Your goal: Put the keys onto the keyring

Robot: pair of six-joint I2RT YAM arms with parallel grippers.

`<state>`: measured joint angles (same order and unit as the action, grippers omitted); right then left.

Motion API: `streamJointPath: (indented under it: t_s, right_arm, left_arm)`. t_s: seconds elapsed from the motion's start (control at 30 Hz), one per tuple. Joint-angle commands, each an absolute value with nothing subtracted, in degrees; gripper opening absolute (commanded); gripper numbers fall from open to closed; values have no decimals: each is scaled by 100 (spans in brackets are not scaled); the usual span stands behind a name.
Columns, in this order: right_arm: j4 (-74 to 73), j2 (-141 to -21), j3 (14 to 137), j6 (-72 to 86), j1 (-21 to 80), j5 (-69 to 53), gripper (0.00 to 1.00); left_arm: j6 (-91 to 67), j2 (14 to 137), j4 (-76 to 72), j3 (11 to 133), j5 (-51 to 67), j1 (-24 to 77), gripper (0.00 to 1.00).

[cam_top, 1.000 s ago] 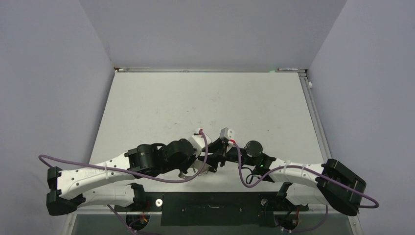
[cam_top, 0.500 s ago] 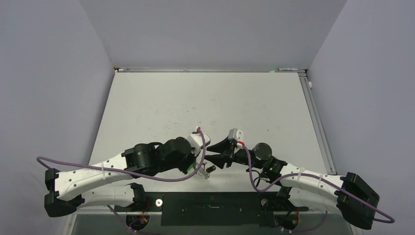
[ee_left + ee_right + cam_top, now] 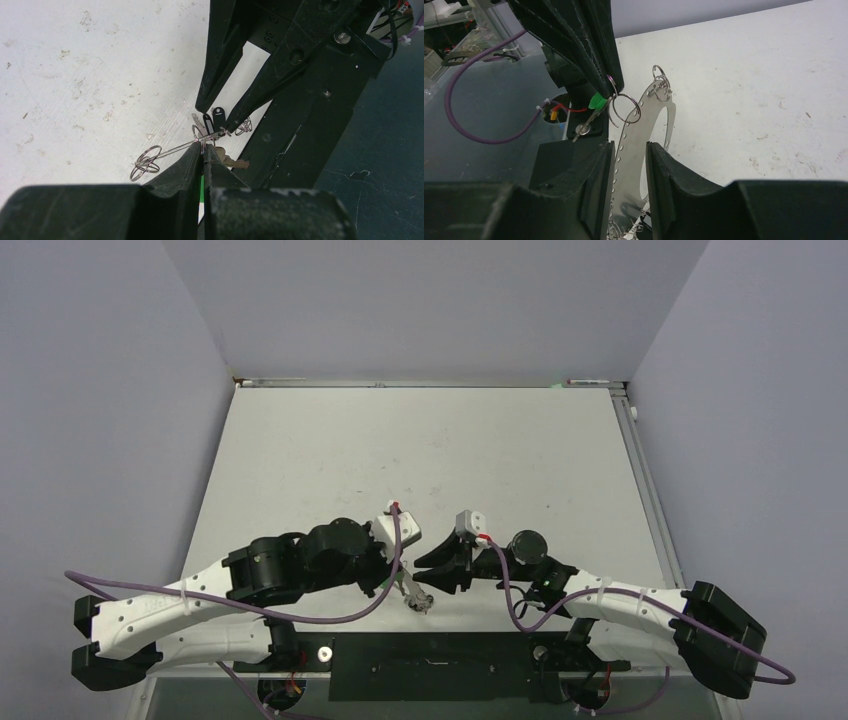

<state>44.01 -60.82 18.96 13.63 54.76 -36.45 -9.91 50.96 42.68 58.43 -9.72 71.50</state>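
My left gripper (image 3: 204, 149) is shut on a small split ring (image 3: 624, 108), and a green-headed key (image 3: 596, 101) hangs from that ring. The keyring (image 3: 634, 130) is a pale shiny loop with little rings twisted at its ends; in the left wrist view it shows edge-on as a thin wire (image 3: 172, 149). My right gripper (image 3: 630, 146) is open, its fingers straddling the loop with a gap on each side. Two black-headed keys (image 3: 218, 116) hang between its tips. A plain metal key (image 3: 235, 162) pokes out beside my left fingers. From above, the cluster (image 3: 422, 602) sits between both grippers near the table's front edge.
A black base plate (image 3: 430, 650) runs along the near edge just below the keys. Purple cables (image 3: 330, 612) loop beside both arms. The white table (image 3: 420, 450) is speckled with marks and walled on three sides.
The right gripper has drawn back slightly toward the near edge, and the left has risen a little, carrying the ring cluster with it. The right jaws have narrowed around the loop. The left stays shut.
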Motion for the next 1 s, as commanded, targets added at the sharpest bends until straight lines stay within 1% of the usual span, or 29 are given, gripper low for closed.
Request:
streamJointPath:
  t_s: [0.0, 0.17, 0.4, 0.53, 0.73, 0.87, 0.97]
  right_arm:
    - [5104, -6142, 2184, 1504, 5449, -4161, 30]
    - [5283, -6170, 2227, 1575, 5400, -4317, 30]
    - [5729, -6545, 2357, 1822, 5311, -4703, 30]
    - [5874, -6703, 2458, 1918, 5311, -4825, 26]
    - [6009, -6736, 2501, 1989, 5309, -4911, 26]
    - [6057, -6830, 2546, 2001, 5311, -4917, 22]
    - [6134, -6914, 2577, 2046, 5313, -4930, 21]
  left_arm:
    - [-755, 4931, 3768, 5906, -766, 7128, 0]
    - [-636, 4752, 3731, 5879, -634, 7128, 0]
    - [-537, 4565, 3689, 5823, -562, 7128, 0]
    - [-536, 4531, 3693, 5785, -564, 7128, 0]
    - [-536, 4472, 3675, 5732, -530, 7128, 0]
    - [-528, 4456, 3659, 5718, -505, 7128, 0]
    - [-527, 4458, 3669, 5714, -477, 7128, 0]
